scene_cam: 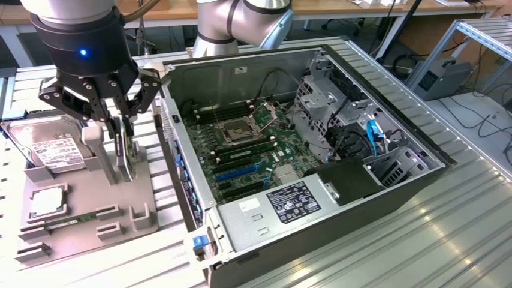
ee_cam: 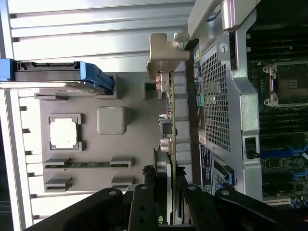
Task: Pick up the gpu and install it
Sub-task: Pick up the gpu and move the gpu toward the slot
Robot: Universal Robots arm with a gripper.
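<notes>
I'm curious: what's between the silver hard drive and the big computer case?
The gpu, standing on edge, gripped by the pincer. The exterior view shows it.

The arm [scene_cam: 240, 24] is silver-grey with rounded joints; its black cylindrical wrist [scene_cam: 80, 39] carries a small blue light [scene_cam: 83, 52], and the black claw [scene_cam: 114, 129] has bolted linkage bars.

Barred at 3 o'clock of the tool [scene_cam: 112, 135] and its gpu [scene_cam: 126, 157] by the case wall [scene_cam: 169, 141] just beside. Open above the motherboard [scene_cam: 248, 150], with drive cage [scene_cam: 320, 102] at 3 o'clock, power supply [scene_cam: 280, 207] at 6.
</notes>
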